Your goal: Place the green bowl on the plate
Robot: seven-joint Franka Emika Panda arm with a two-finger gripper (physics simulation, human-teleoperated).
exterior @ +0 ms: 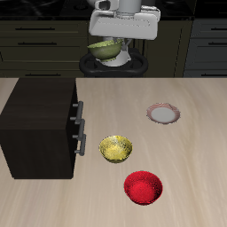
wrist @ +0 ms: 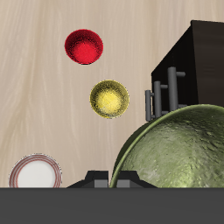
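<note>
The green bowl (exterior: 104, 49) hangs high above the table's back, held by my gripper (exterior: 116, 42), which is shut on its rim. In the wrist view the green bowl (wrist: 179, 153) fills much of the frame, its olive speckled inside showing. The plate (exterior: 163, 113), pale with a pinkish rim, lies on the table well below and nearer the front than the bowl. It also shows in the wrist view (wrist: 35, 173). My fingertips show at the bottom edge of the wrist view, by the bowl's rim.
A yellow bowl (exterior: 115, 148) and a red bowl (exterior: 142, 187) stand on the table nearer the front edge than the plate. A dark cabinet (exterior: 40, 129) with handles stands beside the yellow bowl. The robot's base (exterior: 111, 64) is at the back.
</note>
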